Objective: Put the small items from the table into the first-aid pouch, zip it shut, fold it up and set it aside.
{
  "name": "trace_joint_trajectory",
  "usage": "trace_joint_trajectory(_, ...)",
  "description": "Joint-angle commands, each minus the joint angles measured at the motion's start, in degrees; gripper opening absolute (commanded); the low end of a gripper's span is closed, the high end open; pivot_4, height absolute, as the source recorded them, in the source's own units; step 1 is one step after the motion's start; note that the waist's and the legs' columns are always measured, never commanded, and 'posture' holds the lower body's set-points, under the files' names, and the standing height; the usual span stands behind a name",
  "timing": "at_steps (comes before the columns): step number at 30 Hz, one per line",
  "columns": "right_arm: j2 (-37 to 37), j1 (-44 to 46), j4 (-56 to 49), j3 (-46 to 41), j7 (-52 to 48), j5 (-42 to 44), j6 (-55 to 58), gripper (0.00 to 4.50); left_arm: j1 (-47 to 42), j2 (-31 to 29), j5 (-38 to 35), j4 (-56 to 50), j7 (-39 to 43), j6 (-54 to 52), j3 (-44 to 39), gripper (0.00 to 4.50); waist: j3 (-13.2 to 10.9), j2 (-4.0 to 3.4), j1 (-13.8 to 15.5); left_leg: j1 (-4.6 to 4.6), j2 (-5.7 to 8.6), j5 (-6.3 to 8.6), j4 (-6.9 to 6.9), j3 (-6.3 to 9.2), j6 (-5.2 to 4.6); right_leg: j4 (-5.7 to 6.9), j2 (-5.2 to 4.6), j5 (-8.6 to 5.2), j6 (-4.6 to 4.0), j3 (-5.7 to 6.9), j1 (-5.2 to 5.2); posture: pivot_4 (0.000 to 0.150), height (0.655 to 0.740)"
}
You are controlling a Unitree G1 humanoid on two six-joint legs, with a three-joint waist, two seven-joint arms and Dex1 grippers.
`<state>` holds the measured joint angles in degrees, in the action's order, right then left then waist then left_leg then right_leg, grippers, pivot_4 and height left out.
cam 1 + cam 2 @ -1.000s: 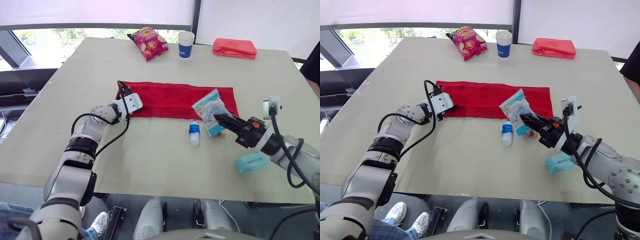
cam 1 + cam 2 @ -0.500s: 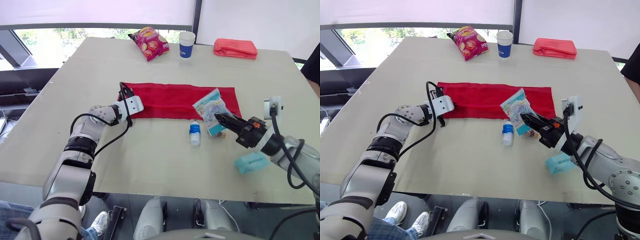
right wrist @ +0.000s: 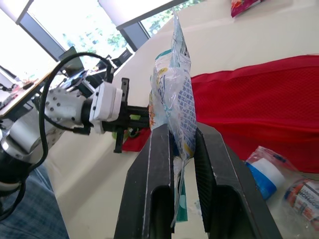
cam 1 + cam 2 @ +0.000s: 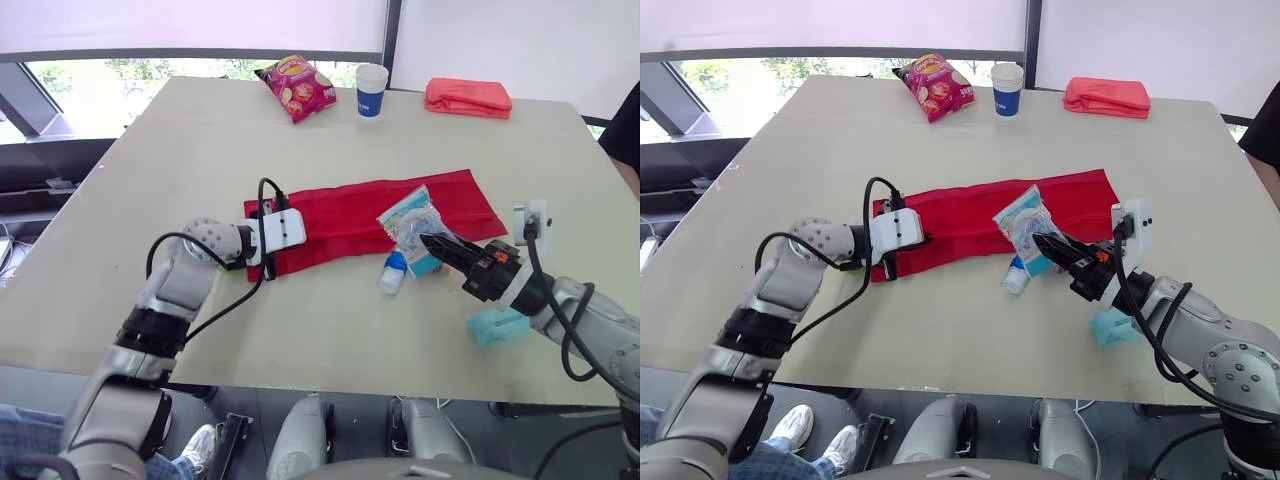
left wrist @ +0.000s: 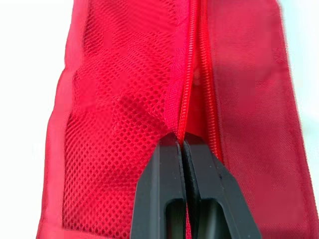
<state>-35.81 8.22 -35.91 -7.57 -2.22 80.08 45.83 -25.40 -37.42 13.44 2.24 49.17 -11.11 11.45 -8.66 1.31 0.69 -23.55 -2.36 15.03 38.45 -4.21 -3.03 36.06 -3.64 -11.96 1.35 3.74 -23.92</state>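
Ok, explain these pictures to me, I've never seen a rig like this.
It's a humanoid robot with two arms. Two pictures come from its head, looking down at the table; the other two come from cameras on its wrists. The left fingers are pinched shut on the zip edge of the red pouch. The right fingers hold a clear packet. A small bottle and a teal pack lie nearby. A crisp bag, a paper cup and a folded red cloth sit at the far edge.
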Motion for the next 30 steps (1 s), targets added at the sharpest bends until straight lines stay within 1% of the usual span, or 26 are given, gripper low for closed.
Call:
trace_joint_trajectory(1,0.05,-0.11,-2.18,-1.07,-0.80,0.00,-1.20,0.07,6.78,1.86,3.05,-9.79,-8.59,-1.80,-2.47,1.20,0.01,-0.01,0.02,-0.01,-0.02,0.00,0.00,0.02,0.00,0.01,0.01,0.00,0.00,0.01,-0.01,0.150,0.7400)
trace_joint_trajectory(2,0.06,-0.16,-2.20,-1.12,-0.81,0.03,-1.19,0.07,8.96,2.65,3.80,-11.53,-10.67,-2.15,-2.70,1.56,0.06,-0.10,0.03,0.02,-0.03,0.00,0.00,0.01,0.00,0.01,0.00,0.00,0.00,-0.01,0.01,0.150,0.7400)
trace_joint_trajectory(5,0.01,-0.27,-2.31,-1.20,-0.80,0.27,-1.09,0.07,13.29,3.82,7.23,-14.26,-17.27,-0.41,-3.46,2.90,0.11,-0.15,0.24,0.05,-0.02,0.00,0.00,-0.02,0.00,0.02,-0.05,0.00,-0.01,-0.16,0.02,0.150,0.7400)
trace_joint_trajectory(6,-0.08,-0.31,-2.30,-1.24,-0.85,0.39,-1.02,0.07,14.21,4.32,7.50,-15.07,-18.51,-1.42,-4.02,3.36,0.11,-0.16,0.25,0.08,-0.02,-0.01,0.01,0.03,0.01,0.03,-0.05,-0.01,0.00,-0.16,0.06,0.150,0.7400)
trace_joint_trajectory(7,-0.14,-0.33,-2.30,-1.27,-0.89,0.47,-0.97,0.07,14.77,4.65,7.53,-15.62,-19.21,-2.34,-4.37,3.73,0.14,-0.22,0.23,0.09,-0.03,-0.01,0.01,0.03,0.01,0.03,-0.05,-0.01,0.00,-0.16,0.07,0.150,0.7400)
trace_joint_trajectory(8,-0.26,-0.31,-2.23,-1.29,-1.01,0.53,-0.88,0.07,15.09,4.43,7.98,-15.81,-19.74,-2.48,-4.43,4.28,0.14,-0.22,0.18,0.17,-0.02,0.00,0.01,-0.01,0.01,0.03,-0.05,-0.06,0.07,-0.14,0.13,0.150,0.7400)
trace_joint_trajectory(9,-0.38,-0.21,-2.07,-1.29,-1.19,0.53,-0.77,0.07,15.43,4.30,8.03,-15.75,-19.52,-3.58,-4.46,4.40,0.14,-0.22,0.14,0.21,-0.02,0.00,0.00,-0.04,0.00,0.03,-0.06,-0.06,0.06,-0.15,0.17,0.150,0.7400)
trace_joint_trajectory(15,-0.46,0.61,-1.40,-1.01,-1.88,0.15,-0.52,0.07,13.31,2.94,8.40,-12.93,-20.57,-3.94,-5.11,4.40,0.17,-0.27,0.07,0.29,-0.04,0.00,-0.04,-0.08,0.01,0.06,-0.03,-0.06,0.05,-0.10,0.17,0.150,0.7400)
trace_joint_trajectory(24,-0.20,0.25,-1.84,-1.33,-1.54,-0.39,-0.92,0.07,13.21,5.40,6.37,-13.05,-21.73,-9.69,-6.61,4.40,0.17,-0.27,0.06,0.39,-0.04,0.00,-0.06,-0.16,0.00,0.09,-0.04,-0.07,0.05,-0.14,0.20,0.150,0.7400)
trace_joint_trajectory(29,0.10,0.15,-2.02,-1.22,-1.39,-0.79,-1.14,0.07,12.34,5.10,6.20,-11.86,-22.90,-12.36,-7.60,4.40,0.17,-0.27,0.00,0.51,-0.07,0.00,-0.10,-0.30,0.01,0.14,-0.03,-0.09,0.06,-0.27,0.21,0.150,0.7400)
trace_joint_trajectory(30,0.20,0.18,-2.08,-1.10,-1.39,-0.91,-1.16,0.07,12.10,4.75,6.12,-11.33,-22.95,-12.36,-7.77,4.17,0.17,-0.27,-0.01,0.53,-0.07,0.01,-0.11,-0.32,0.00,0.15,-0.03,-0.09,0.06,-0.29,0.21,0.150,0.7400)
